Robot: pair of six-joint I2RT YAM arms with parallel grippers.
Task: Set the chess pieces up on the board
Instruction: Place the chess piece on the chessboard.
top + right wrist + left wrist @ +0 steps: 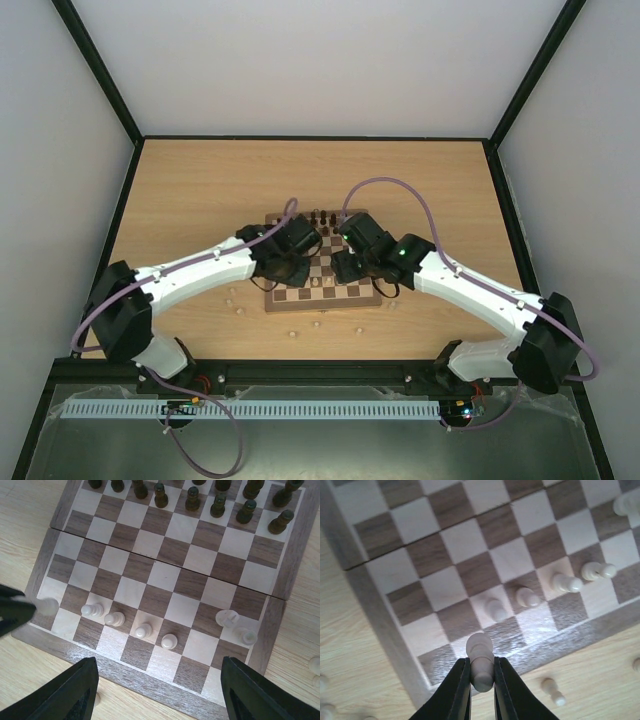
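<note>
your left claw pinched a cream pawn over a square near a corner of the board | four cream pawns stood just ahead of it | your right claw hung spread over the board's near edge, dark pieces far ahead

The light-wood table carries the board centrally; several pale chess pieces lie loose off its near edge.

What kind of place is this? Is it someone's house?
Probably a robot test booth, not a house: plain white walls and black frame bars box in a wooden table, with two robot arms bolted at its edge.
</note>
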